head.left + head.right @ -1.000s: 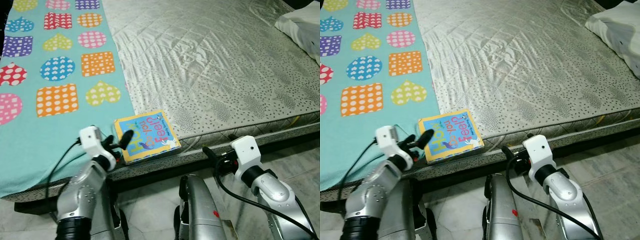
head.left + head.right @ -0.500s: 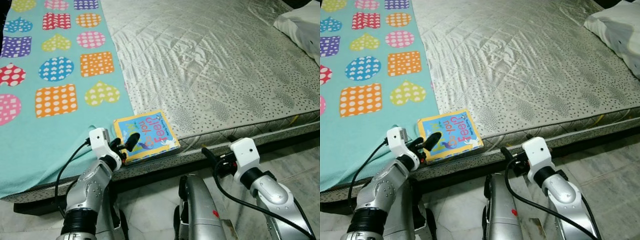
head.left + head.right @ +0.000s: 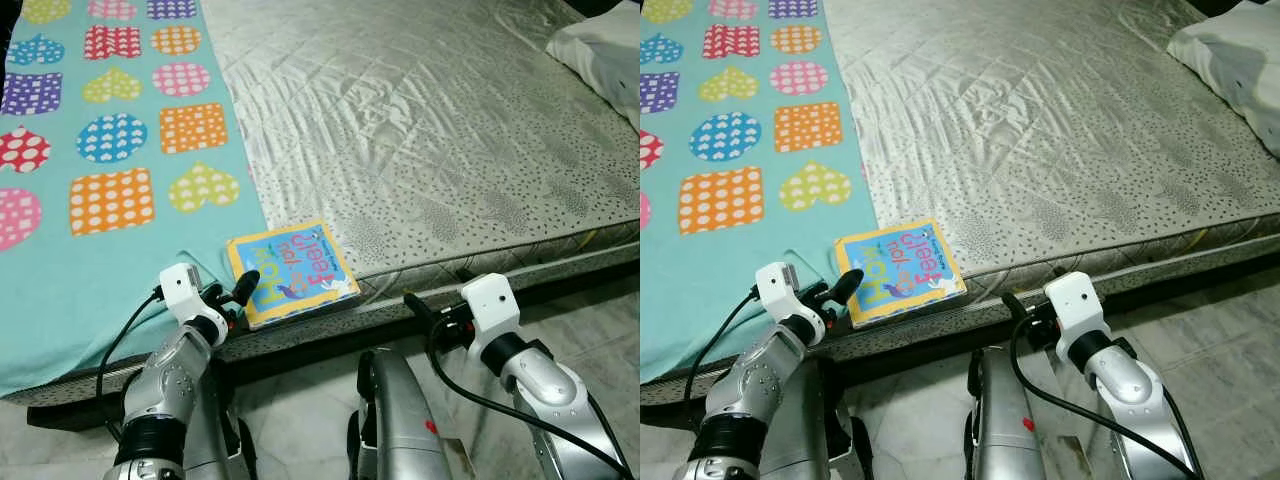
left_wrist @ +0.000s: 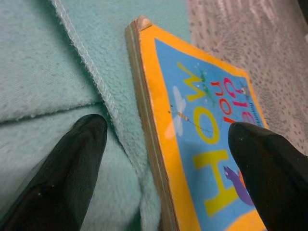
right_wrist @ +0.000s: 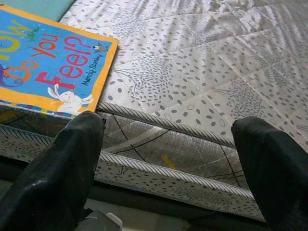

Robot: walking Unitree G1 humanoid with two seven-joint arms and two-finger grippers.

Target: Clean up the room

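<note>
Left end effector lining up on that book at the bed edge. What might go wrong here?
The book lies flat at the mattress edge; a nudge may push it off. The open left end effector straddles the book's page edge and the teal blanket, so closing may pinch the blanket hem too.

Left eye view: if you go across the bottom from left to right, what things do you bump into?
Left gripper → picture book → right gripper.
</note>
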